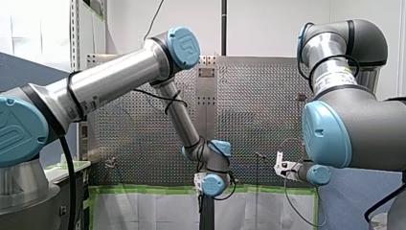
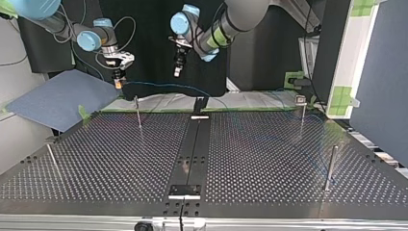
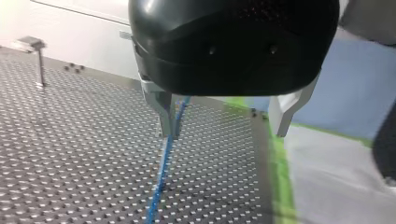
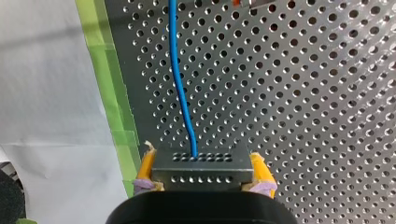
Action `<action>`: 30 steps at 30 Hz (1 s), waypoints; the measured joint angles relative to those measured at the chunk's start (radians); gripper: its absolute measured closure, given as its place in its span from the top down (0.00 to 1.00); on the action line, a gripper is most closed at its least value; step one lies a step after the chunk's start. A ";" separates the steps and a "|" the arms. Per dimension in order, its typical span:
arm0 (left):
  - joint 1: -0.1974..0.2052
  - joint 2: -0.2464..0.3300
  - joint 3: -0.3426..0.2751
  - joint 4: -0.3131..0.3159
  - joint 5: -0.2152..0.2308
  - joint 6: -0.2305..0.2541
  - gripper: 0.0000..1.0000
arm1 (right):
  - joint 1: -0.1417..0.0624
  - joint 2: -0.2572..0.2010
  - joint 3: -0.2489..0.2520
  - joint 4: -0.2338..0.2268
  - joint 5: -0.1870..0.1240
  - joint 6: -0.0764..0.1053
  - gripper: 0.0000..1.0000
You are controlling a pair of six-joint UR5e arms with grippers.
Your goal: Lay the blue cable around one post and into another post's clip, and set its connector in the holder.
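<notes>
In the right wrist view my right gripper is shut on a grey connector, which sits between its yellow pads. The blue cable leaves the connector and runs ahead over the perforated table. In the top view that gripper hangs above the table's far edge at the left, and the cable stretches rightwards from it past a black holder. My left gripper is open with nothing between its metal fingers. The cable passes right beside one of its fingers. In the top view it hangs above the cable.
Thin posts stand on the perforated table: one near the far edge at the top view's left, one with a clip at the far right, one nearer on the right, one nearer on the left. Green tape edges the table.
</notes>
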 joint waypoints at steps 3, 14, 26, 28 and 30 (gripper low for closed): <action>0.004 0.003 0.000 0.014 -0.009 0.003 1.00 | 0.000 0.000 0.000 0.001 0.000 0.000 0.00; 0.037 0.003 0.001 0.022 -0.027 0.059 1.00 | 0.002 0.000 0.000 0.004 0.001 -0.006 0.00; 0.086 0.001 0.004 0.034 0.000 0.073 1.00 | 0.002 0.000 0.000 0.006 0.000 -0.008 0.00; 0.092 0.001 0.007 0.035 0.004 0.074 1.00 | 0.003 0.000 0.000 0.006 0.000 -0.008 0.00; 0.097 0.001 0.013 0.034 0.008 0.074 1.00 | 0.003 0.000 0.000 0.006 0.000 -0.008 0.00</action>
